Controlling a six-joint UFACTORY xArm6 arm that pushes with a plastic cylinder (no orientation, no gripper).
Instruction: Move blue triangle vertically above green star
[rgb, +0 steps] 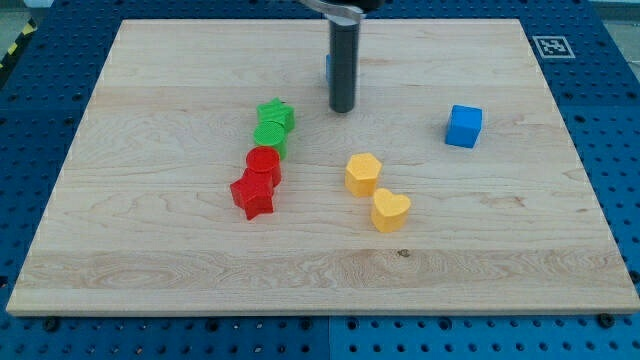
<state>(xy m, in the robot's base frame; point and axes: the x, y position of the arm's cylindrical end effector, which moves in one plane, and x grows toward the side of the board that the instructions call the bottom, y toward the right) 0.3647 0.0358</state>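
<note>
Here: no containers on the surface (150, 250), a pale wooden board on a blue perforated bench; all blocks lie loose on the wood.

Blue triangle (327, 68): only a thin blue sliver visible, poking out at the view's left edge of the dark rod, near the view's top centre. Shape not resolvable; mostly hidden behind the rod.

My tip (343, 108): down on the wood, just below that sliver toward the view's bottom, right of the green star (276, 114) with a clear gap between. No gripper on this arm, so no released or clenched state to record.

Green star: left of centre, touching a green round block (270, 136) just beneath it. Below these, a red round block (263, 163) and a red star (252, 194), the four forming a near-touching column slanting to the view's lower left.

Yellow hexagonal block (363, 173) and yellow heart (390, 210): close together, centre, below the tip.

Blue cube (463, 126): alone at the view's right, well apart from the rest.
</note>
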